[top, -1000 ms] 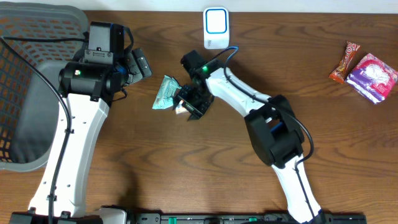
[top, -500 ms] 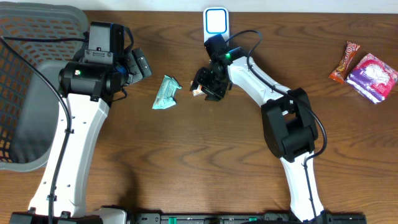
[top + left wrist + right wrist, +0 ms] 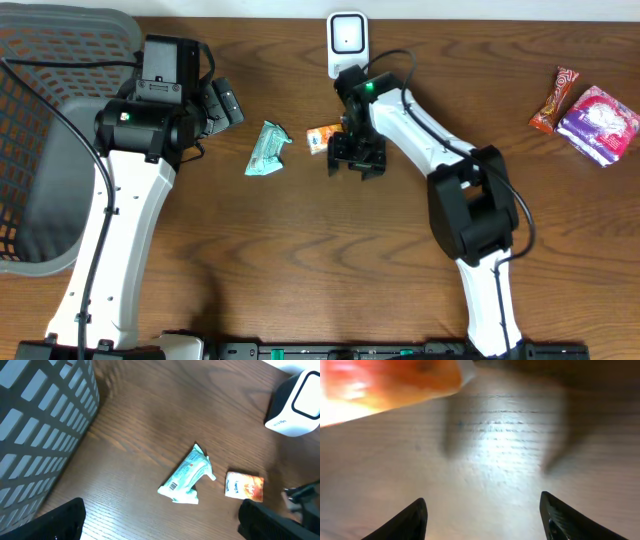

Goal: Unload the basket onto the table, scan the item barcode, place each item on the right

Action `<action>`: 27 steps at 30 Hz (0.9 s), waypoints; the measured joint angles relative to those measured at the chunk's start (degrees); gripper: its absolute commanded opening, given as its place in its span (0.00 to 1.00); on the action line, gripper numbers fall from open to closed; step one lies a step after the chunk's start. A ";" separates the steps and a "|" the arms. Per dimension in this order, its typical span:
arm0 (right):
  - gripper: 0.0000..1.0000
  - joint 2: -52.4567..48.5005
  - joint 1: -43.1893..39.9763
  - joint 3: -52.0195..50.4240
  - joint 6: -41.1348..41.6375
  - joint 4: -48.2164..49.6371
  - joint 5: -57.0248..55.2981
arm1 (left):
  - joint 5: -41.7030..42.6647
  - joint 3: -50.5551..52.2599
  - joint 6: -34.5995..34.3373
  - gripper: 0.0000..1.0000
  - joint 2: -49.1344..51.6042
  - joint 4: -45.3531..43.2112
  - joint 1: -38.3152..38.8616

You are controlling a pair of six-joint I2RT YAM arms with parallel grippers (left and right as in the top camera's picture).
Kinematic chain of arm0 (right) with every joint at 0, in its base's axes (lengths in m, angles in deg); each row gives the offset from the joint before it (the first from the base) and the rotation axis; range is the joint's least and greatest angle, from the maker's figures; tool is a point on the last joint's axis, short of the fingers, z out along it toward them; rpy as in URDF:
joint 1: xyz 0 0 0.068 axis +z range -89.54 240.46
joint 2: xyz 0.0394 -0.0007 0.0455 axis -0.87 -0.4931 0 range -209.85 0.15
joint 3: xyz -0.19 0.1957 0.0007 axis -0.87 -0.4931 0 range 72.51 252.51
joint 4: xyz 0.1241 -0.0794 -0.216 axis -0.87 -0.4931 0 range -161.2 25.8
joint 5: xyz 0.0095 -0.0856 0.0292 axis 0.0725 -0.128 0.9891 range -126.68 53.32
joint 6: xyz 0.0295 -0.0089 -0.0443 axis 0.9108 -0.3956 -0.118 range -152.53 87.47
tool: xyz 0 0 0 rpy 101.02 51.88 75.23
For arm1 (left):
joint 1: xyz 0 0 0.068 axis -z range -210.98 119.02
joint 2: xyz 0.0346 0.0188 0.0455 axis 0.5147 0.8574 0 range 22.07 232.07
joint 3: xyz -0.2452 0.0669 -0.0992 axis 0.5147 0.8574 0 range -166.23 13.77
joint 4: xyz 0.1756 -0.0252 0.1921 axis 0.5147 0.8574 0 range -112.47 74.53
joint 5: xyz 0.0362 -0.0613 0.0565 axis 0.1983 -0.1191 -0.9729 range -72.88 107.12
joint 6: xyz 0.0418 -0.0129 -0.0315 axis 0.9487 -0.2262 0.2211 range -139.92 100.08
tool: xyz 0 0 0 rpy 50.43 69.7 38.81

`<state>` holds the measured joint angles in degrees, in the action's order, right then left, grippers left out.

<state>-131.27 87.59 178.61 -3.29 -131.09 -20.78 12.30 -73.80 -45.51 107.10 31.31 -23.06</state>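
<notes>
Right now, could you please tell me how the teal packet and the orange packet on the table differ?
The teal packet is longer, crumpled and lies diagonally; the orange packet is shorter, flat and squarish. The teal packet lies on its own, while the orange packet sits just beside the open right gripper. Both lie loose on the wooden table.

Table (image 3: 250, 260): dark brown wood, grain running left to right, and it carries everything here.
Left end: a grey mesh basket (image 3: 45, 70) stands on the wood.
Far edge, centre: there's the white scanner (image 3: 347, 40), upright.
Middle: teal packet (image 3: 268, 149) lies flat and crumpled, with the orange packet (image 3: 322, 137) just beside it on the scanner's side, the two apart.
Right end: red-brown snack bar (image 3: 554, 100) and purple packet (image 3: 598, 123) sit side by side, well apart from the middle pair.
</notes>
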 measured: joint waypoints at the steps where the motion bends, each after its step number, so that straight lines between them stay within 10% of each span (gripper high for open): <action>1: 0.69 1.05 0.00 -0.09 -0.59 0.15 -0.68 | 0.00 0.00 0.00 0.98 0.00 0.02 0.00; 27: 0.59 4.81 3.15 -0.09 34.58 12.85 -4.52 | 0.00 0.00 0.00 0.98 0.00 0.00 0.00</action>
<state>-126.46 90.74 178.53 31.29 -118.24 -25.30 12.30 -73.80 -45.51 107.10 31.31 -23.06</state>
